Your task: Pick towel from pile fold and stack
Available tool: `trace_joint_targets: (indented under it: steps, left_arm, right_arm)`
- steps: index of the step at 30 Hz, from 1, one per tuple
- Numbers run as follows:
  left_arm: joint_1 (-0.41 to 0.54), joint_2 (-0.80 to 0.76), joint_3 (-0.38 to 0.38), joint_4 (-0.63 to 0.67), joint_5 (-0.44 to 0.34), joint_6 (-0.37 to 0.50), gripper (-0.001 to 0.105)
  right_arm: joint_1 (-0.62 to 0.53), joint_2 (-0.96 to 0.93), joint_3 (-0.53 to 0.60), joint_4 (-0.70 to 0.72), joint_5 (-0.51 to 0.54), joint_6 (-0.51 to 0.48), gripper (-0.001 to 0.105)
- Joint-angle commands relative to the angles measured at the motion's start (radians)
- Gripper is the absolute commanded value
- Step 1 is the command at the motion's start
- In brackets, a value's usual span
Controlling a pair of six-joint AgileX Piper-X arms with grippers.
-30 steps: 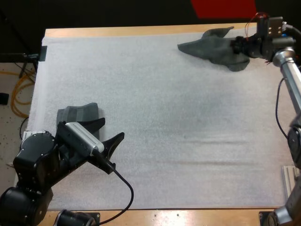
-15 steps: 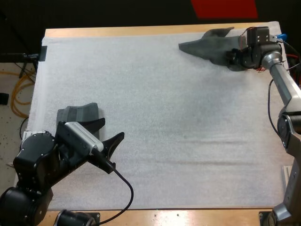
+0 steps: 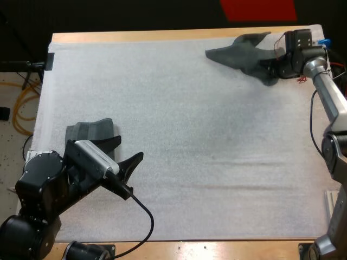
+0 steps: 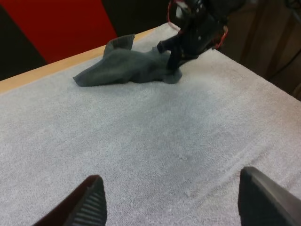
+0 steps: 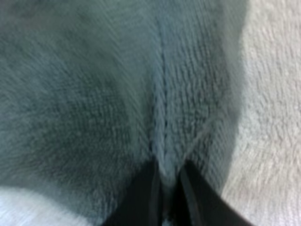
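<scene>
At the far right of the white mat point(image 3: 190, 135), the right jaws pinch a fold of the crumpled towel point(image 3: 238, 54). The left jaws gape wide, holding nothing, beside a folded towel point(image 3: 89, 130) at the near left.

The white mat point(image 3: 190, 135) is lit brightly and evenly from above in the high view, and no glare is recorded on it. A faint darker band is seen across its middle. Only a thin, soft shadow is cast on the near side of the crumpled towel point(image 3: 241, 54). The space beyond the table point(image 3: 162, 36) is left dark. In the left wrist view a short shadow is thrown under the towel's near edge. In the right wrist view the towel is rendered dim, darkest around the 2 fingers point(image 5: 141, 193) of the right tool point(image 5: 168, 169), while the mat beside it is washed pale.
</scene>
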Motion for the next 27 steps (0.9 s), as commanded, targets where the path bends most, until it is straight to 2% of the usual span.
trace_joint_targets:
  steps: [1,7,15,27]
  left_arm:
    - [-0.003,0.000,-0.007,-0.006,0.007,-0.011,0.058]
    - [-0.003,0.000,-0.007,-0.006,0.007,-0.011,0.058]
    - [-0.003,0.000,-0.007,-0.006,0.007,-0.011,0.058]
    - [-0.003,0.000,-0.007,-0.006,0.007,-0.011,0.058]
  right_arm:
    - [0.008,-0.062,-0.006,0.003,-0.023,-0.043,0.000]
    - [0.045,-0.251,-0.006,-0.002,-0.020,-0.155,0.000]
    - [0.109,-0.504,-0.006,0.058,-0.020,-0.156,0.000]
    - [0.291,-0.736,0.004,0.410,-0.020,-0.182,0.000]
